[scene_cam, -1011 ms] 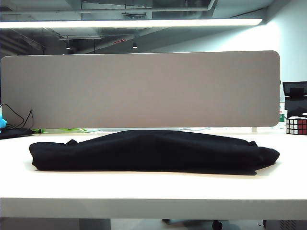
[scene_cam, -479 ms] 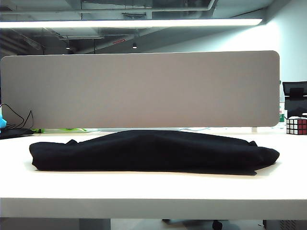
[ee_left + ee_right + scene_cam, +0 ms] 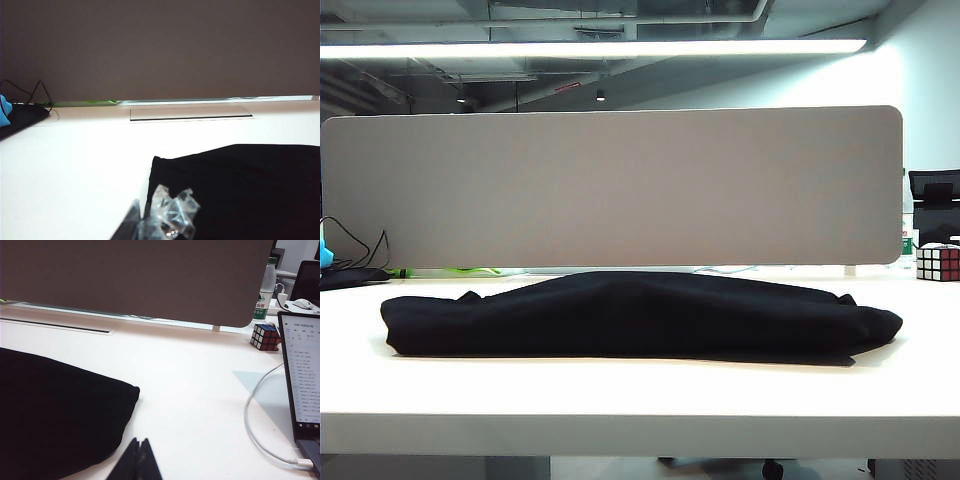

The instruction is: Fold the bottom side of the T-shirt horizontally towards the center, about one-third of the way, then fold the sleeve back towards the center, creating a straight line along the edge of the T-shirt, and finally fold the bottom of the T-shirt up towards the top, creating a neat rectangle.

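I am seeing nothing changing over the last second, so the folding is not yet starting. My left gripper [image 3: 162, 222] is sitting with jaws together, empty, at the T-shirt's [image 3: 640, 315] left edge; my right gripper [image 3: 138, 460] is waiting pinched shut and empty beside its right edge.

Matt black cloth T-shirt [image 3: 640, 315]

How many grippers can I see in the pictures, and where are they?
2. The left gripper, shut, is at the T-shirt's left end in its wrist view. The right gripper, shut, is beside the shirt's right end. Neither shows in the exterior view.
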